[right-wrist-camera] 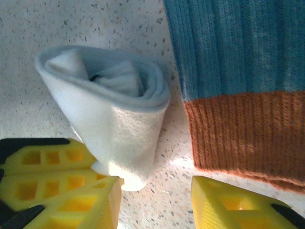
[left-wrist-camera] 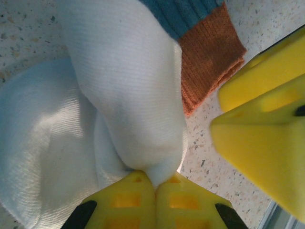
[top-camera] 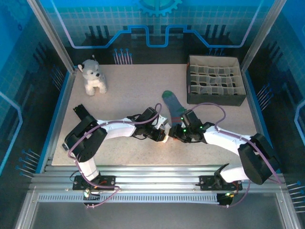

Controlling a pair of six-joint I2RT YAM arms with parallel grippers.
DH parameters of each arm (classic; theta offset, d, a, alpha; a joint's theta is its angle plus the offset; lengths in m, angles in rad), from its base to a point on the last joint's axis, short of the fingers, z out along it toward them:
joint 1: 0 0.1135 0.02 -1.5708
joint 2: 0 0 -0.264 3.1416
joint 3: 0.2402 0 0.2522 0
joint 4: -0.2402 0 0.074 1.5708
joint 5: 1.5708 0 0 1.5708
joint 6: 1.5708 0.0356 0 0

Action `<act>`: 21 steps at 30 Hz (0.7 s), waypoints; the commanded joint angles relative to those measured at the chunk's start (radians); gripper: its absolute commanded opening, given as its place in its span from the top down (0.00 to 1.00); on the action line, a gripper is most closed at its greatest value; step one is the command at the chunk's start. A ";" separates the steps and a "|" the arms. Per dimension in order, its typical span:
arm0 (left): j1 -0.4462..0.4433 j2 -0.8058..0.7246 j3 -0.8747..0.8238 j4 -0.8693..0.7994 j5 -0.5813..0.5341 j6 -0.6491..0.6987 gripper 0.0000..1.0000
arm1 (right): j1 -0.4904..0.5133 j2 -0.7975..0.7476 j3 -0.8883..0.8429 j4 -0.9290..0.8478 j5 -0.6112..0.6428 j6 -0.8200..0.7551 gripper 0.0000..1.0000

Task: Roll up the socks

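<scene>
Both arms stretched low over the worktop [top-camera: 128,95], wrists meeting at the orange cuff [right-wrist-camera: 243,133] of the teal-green ribbed fabric sock [top-camera: 172,106]. Beside that cuff, left jaws clenched on the partly rolled white fabric sock [left-wrist-camera: 128,86]; right jaws parted, empty.

My left arm [top-camera: 119,128] and right arm [top-camera: 224,138] are white tubes with black joints, trailing mauve cables [top-camera: 209,104]. Green lights [top-camera: 184,130] glow at my right wrist. My fingers [left-wrist-camera: 128,200] are bright yellow plastic with square hollows.

Rolled white sock [right-wrist-camera: 119,124] lies just beside flat, orange-cuffed teal sock [right-wrist-camera: 238,52].
</scene>
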 commanded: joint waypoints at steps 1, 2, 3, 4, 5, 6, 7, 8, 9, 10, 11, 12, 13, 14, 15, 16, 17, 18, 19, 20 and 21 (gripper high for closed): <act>0.006 0.049 -0.044 -0.033 0.024 -0.050 1.00 | 0.010 0.036 0.001 0.081 0.040 0.086 0.56; 0.006 0.051 -0.046 -0.028 0.027 -0.054 1.00 | 0.011 0.053 0.011 0.085 0.040 0.087 0.55; 0.008 0.051 -0.050 -0.022 0.029 -0.057 1.00 | 0.011 0.070 0.022 0.086 0.039 0.084 0.55; 0.008 0.051 -0.055 -0.014 0.032 -0.060 1.00 | 0.013 0.085 0.035 0.079 0.042 0.082 0.54; 0.009 0.051 -0.061 -0.005 0.034 -0.061 1.00 | 0.014 0.100 0.048 0.071 0.046 0.079 0.53; 0.009 0.051 -0.065 0.001 0.036 -0.064 1.00 | 0.016 0.114 0.059 0.066 0.051 0.079 0.53; 0.010 0.051 -0.069 0.005 0.038 -0.066 1.00 | 0.018 0.125 0.067 0.064 0.057 0.081 0.53; 0.009 0.052 -0.072 0.009 0.040 -0.067 1.00 | 0.020 0.135 0.071 0.063 0.064 0.083 0.53; 0.010 0.054 -0.075 0.013 0.041 -0.069 1.00 | 0.021 0.145 0.077 0.063 0.071 0.088 0.53; 0.010 0.054 -0.079 0.018 0.041 -0.068 1.00 | 0.022 0.152 0.079 0.064 0.074 0.092 0.53; 0.009 0.054 -0.081 0.021 0.043 -0.070 1.00 | 0.022 0.161 0.082 0.074 0.072 0.098 0.53; 0.010 0.054 -0.086 0.024 0.041 -0.071 1.00 | 0.023 0.170 0.085 0.083 0.067 0.100 0.52; 0.011 0.054 -0.089 0.028 0.041 -0.073 1.00 | 0.023 0.174 0.092 0.082 0.063 0.100 0.51; 0.011 0.054 -0.093 0.033 0.041 -0.075 1.00 | 0.026 0.175 0.097 0.078 0.064 0.099 0.51; 0.012 0.053 -0.096 0.037 0.040 -0.078 1.00 | 0.028 0.171 0.101 0.072 0.067 0.096 0.51; 0.012 0.054 -0.099 0.041 0.040 -0.081 1.00 | 0.031 0.165 0.103 0.065 0.072 0.095 0.51; 0.014 0.053 -0.102 0.045 0.039 -0.082 1.00 | 0.032 0.157 0.105 0.059 0.077 0.092 0.51; 0.015 0.053 -0.105 0.048 0.038 -0.083 1.00 | 0.033 0.149 0.105 0.052 0.080 0.092 0.51; 0.015 0.055 -0.107 0.050 0.037 -0.084 1.00 | 0.033 0.142 0.107 0.043 0.084 0.091 0.50; 0.017 0.056 -0.108 0.050 0.035 -0.084 1.00 | 0.034 0.138 0.109 0.034 0.087 0.087 0.50; 0.018 0.057 -0.107 0.052 0.035 -0.082 1.00 | 0.033 0.136 0.114 0.023 0.090 0.079 0.49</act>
